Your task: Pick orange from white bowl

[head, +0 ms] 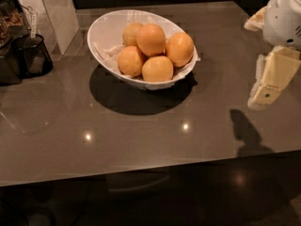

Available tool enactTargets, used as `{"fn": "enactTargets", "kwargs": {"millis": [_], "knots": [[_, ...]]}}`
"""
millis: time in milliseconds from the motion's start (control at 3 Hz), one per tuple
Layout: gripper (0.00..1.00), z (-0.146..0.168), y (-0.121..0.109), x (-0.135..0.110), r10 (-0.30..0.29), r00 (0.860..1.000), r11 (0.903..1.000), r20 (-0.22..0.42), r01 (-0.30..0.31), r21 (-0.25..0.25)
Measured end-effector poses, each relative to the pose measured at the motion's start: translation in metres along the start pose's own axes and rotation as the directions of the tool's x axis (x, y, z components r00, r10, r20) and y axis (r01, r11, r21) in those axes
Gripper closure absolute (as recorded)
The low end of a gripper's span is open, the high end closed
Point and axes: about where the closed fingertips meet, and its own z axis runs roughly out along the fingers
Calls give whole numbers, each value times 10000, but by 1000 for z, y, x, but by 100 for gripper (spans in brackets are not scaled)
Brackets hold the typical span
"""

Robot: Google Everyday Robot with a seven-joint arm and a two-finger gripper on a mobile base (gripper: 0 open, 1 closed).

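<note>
The white bowl [104, 34] stands on the grey table [141, 131], left of centre and toward the back. It is lined with crumpled white paper and holds several oranges. One orange [151, 39] lies on top of the pile, with others around it, such as one at the front [157, 68] and one at the right [179, 48]. My gripper [265, 91] hangs at the right edge of the view, above the table, well to the right of the bowl and apart from it. Its shadow [247, 131] falls on the table below it.
A dark container [33, 55] and other dark items stand at the far left edge. A pale upright panel [56, 11] stands behind the bowl's left side. The table's front edge runs across the lower view, with dark floor below it.
</note>
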Motion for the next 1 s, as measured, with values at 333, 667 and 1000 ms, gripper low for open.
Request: {"fn": "enactTargets", "kwargs": {"millis": [333, 667, 1000], "knots": [[0, 3, -27, -26, -552, 9972, 9984, 501, 559, -129], [0, 5, -58, -59, -1135, 9884, 9934, 1012, 1144, -27], [0, 5, -59, -60, -1143, 9882, 9934, 1024, 1150, -6]]}}
